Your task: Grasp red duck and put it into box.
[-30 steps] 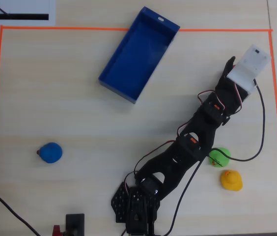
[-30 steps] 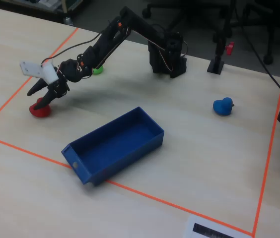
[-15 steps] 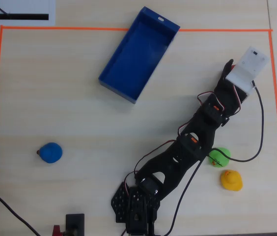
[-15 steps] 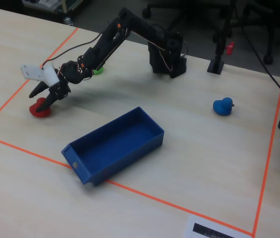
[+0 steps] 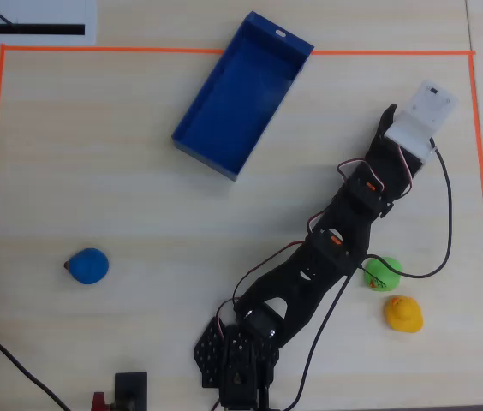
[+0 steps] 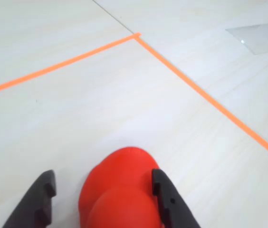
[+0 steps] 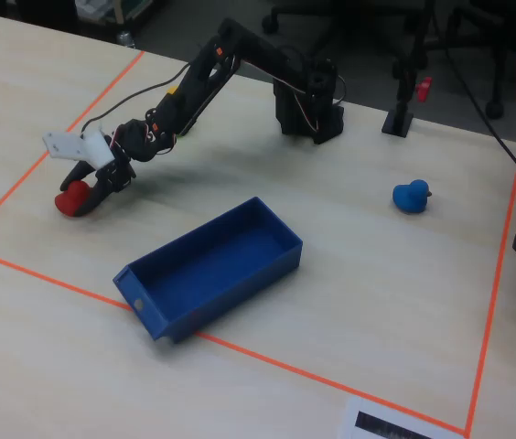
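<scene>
Straddling the red duck (image 6: 119, 192), the gripper (image 6: 103, 190) stands spread, jaws unclosed, positioned for carrying it to the box (image 7: 210, 268)

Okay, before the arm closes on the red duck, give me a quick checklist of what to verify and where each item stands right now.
1. Red duck sits between the pincer fingers: ok.
2. Both fingers touching the duck: not ok, one finger stands apart.
3. Pincer open: ok.
4. Box upright, nothing inside: ok.
5. No other duck between pincer and box: ok; the blue duck lies well off it.
6. Finger depth on the duck: cannot tell.
</scene>
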